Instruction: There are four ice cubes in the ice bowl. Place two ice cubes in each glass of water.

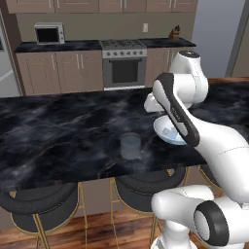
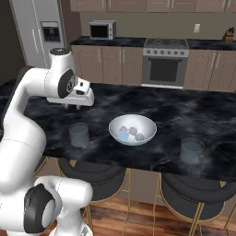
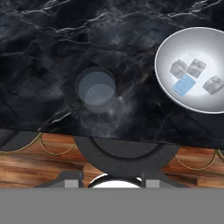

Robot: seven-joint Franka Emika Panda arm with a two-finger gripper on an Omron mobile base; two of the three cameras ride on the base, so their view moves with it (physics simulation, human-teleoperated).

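Note:
Well above the black marble counter, my gripper [image 2: 74, 107] hangs open with nothing between its fingertips [image 3: 73, 181]. It is over the counter's front edge, on the near side of the left glass of water [image 2: 79, 134], a short clear tumbler that also shows as the glass [image 1: 130, 146] and, from above, the glass [image 3: 96, 90]. The white ice bowl [image 2: 148, 124] stands to the right of that glass, and my arm partly covers the bowl [image 1: 162, 132]. Several ice cubes [image 3: 190, 75] lie in the bowl [image 3: 168, 50], one of them bluer [image 3: 183, 84]. The second glass [image 2: 191, 150] stands further right, near the front edge.
Black round stools [image 2: 191, 193] with gold legs are tucked under the counter's front edge [image 3: 109, 131]. Cabinets, a stove [image 2: 165, 64], a microwave [image 2: 102, 30] and a fridge [image 2: 44, 32] line the far wall. Bare marble stretches left of the glass [image 1: 58, 136].

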